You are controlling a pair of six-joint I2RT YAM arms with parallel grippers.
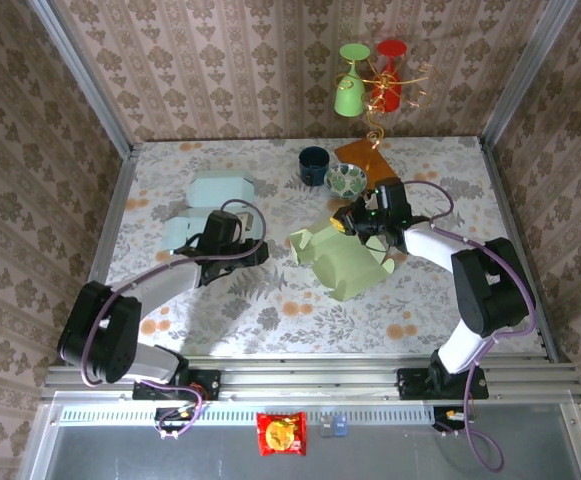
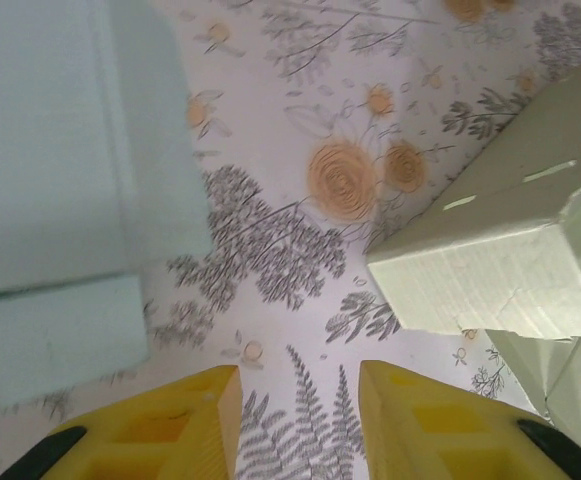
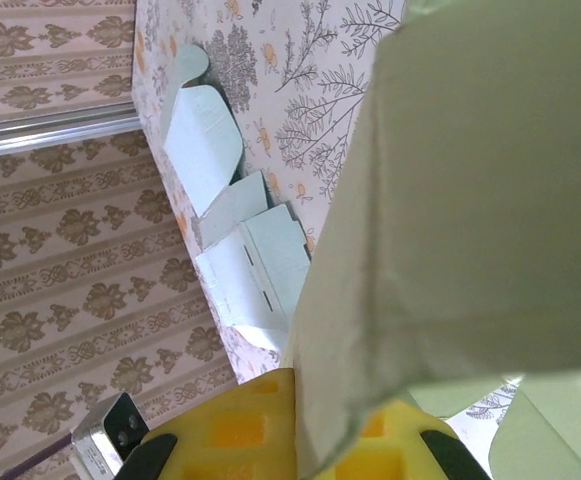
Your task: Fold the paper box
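Overhead view of the floral worktop (image 1: 270, 310), walled on three sides and bounded at the near edge by a metal rail (image 1: 310, 372). The pale green paper box (image 1: 345, 268), partly folded, lies right of centre with its flaps spread. Bare surface runs between it and the near rail, and more lies open to its left. The right gripper (image 1: 342, 226) meets the box's rear corner. In the right wrist view its jaws are clenched on a green panel (image 3: 470, 200) that passes between the yellow fingers (image 3: 230, 430), though the sheet hides how deep the pinch goes. The left gripper (image 1: 258, 252) sits between the green box and a light blue box blank (image 1: 215, 192), apart from both. In the left wrist view the left gripper (image 2: 298, 385) has its jaws released, with nothing but floral surface in the gap. There the green box (image 2: 500, 260) is cut off at the right edge, and the blue blank (image 2: 60, 150) is blurred and cut off at the left. A dark blue cup (image 1: 315, 165) and a patterned bowl (image 1: 347, 180) stand just behind the right wrist, crowding the room on that side. Behind them an orange sheet (image 1: 363, 157) carries a gold wire stand (image 1: 375, 100), on which a green glass (image 1: 350, 90) and a red glass (image 1: 391, 75) hang. A red snack packet (image 1: 281, 433) lies beyond the rail.
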